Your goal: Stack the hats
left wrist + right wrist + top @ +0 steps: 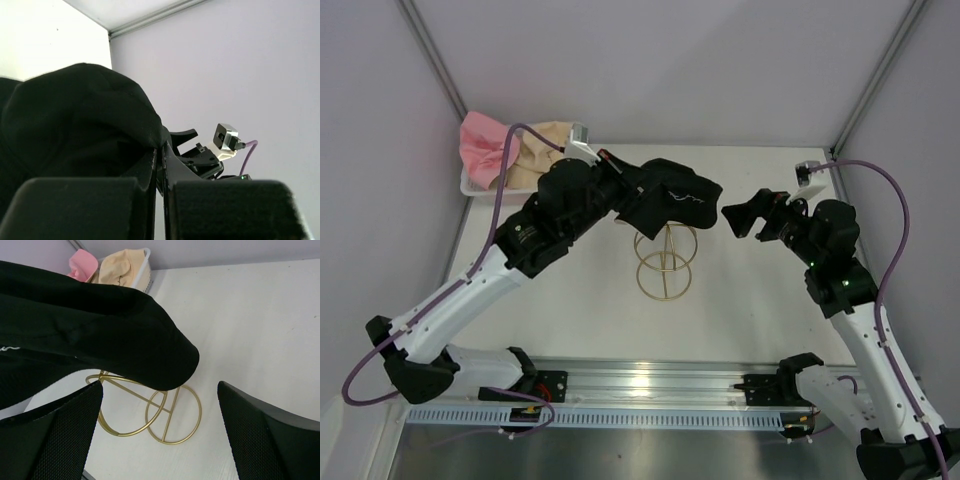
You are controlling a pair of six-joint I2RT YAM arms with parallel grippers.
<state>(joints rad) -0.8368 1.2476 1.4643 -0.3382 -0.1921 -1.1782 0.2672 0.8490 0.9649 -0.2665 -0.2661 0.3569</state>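
Observation:
My left gripper [632,196] is shut on the black hat [678,196] and holds it above the gold wire stand [666,262]. In the left wrist view the black hat [80,125] fills the left side, its cloth pinched between the closed fingers [150,170]. My right gripper [748,216] is open and empty, just right of the hat. In the right wrist view the black hat [90,335] hangs over the gold stand [150,412], ahead of the open fingers [55,435]. A pink hat [482,150] and the beige hat [535,155] lie in the basket at back left.
The white mesh basket [470,187] sits at the back left corner, also seen in the right wrist view [145,275]. Grey walls enclose the table on three sides. A metal rail [640,385] runs along the near edge.

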